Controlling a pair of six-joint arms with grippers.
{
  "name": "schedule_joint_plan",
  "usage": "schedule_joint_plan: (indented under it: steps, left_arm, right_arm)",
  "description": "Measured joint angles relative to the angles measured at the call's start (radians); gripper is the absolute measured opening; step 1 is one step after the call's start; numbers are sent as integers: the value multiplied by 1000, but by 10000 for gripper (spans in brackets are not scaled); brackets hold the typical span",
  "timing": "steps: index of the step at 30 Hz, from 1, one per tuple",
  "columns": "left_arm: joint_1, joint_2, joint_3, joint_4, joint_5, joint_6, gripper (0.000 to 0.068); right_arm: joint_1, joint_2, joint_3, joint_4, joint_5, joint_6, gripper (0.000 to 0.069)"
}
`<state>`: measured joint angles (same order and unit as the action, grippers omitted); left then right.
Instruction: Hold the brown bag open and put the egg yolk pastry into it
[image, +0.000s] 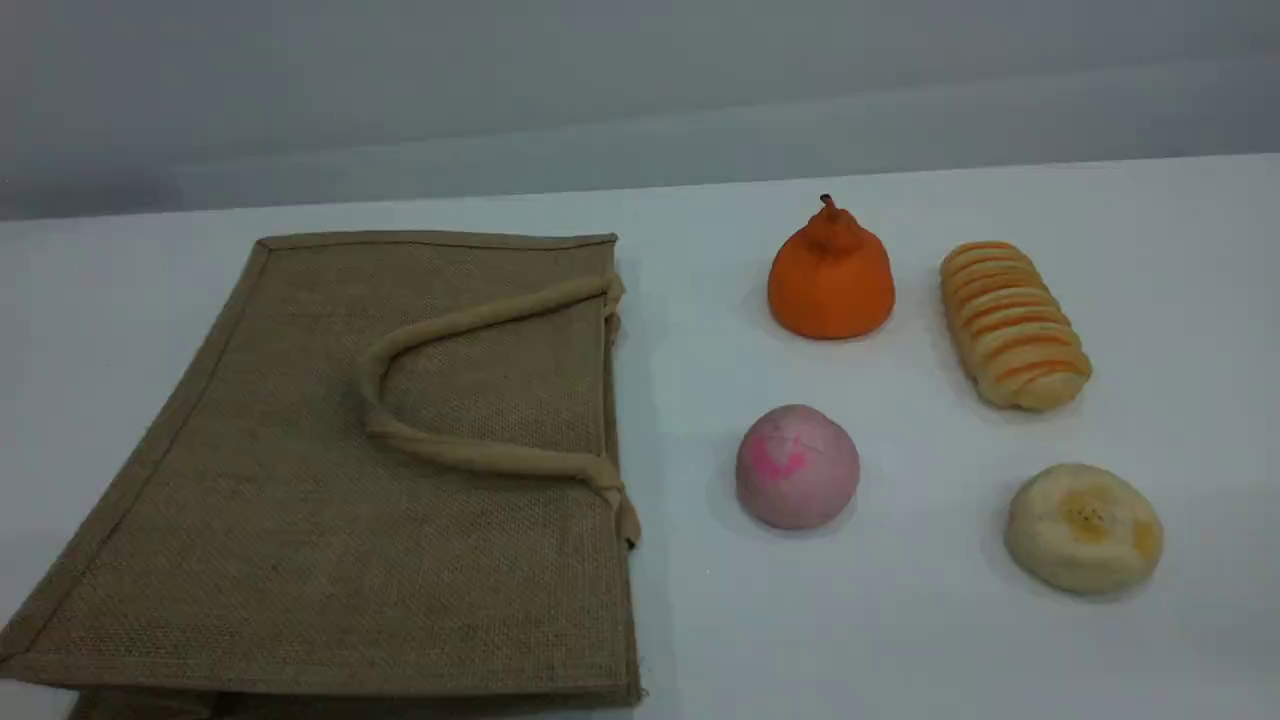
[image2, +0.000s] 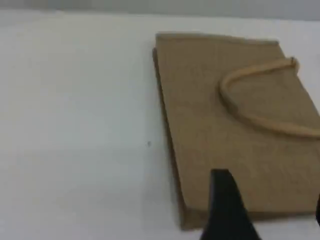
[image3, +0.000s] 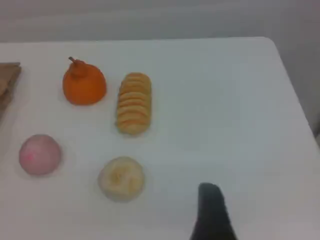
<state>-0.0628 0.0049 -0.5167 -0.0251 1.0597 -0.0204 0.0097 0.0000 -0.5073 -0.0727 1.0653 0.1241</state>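
The brown bag (image: 400, 500) lies flat and closed on the left of the white table, its beige loop handle (image: 470, 452) resting on top and its mouth facing right. The egg yolk pastry (image: 1083, 527), pale cream with yellow patches, sits at the near right. Neither arm shows in the scene view. In the left wrist view my left gripper (image2: 272, 215) hovers open above the near part of the bag (image2: 225, 115), nothing between its fingers. In the right wrist view my right gripper (image3: 252, 220) shows one dark fingertip, right of and nearer than the pastry (image3: 121, 178), holding nothing.
A pink-marked round ball (image: 797, 466) lies between bag and pastry. Behind them stand an orange pear-shaped fruit (image: 831, 275) and a long orange-striped bread (image: 1013, 323). The table's right edge (image3: 295, 100) runs close to the right arm's side.
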Motion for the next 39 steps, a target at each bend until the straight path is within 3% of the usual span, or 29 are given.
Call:
schedule_joint_plan:
  steps: [7, 12, 21, 30, 39]
  left_arm:
    - [0, 144, -46, -1, -88, 6, 383]
    - [0, 341, -131, -2, -244, 20, 383]
    - [0, 737, -224, -2, -348, 14, 383]
    - [0, 1092, -250, -12, -456, -25, 383]
    - [0, 1398, -352, -90, -522, -20, 383]
  right_arm:
    - [0, 60, -37, 73, -94, -88, 416]
    - [0, 221, -51, 218, -251, -156, 416]
    - [0, 582, -50, 515, -482, -419, 416]
    - [0, 916, -50, 887, -562, -724, 416]
    - [11, 1131, -51, 1199, -603, -986, 416]
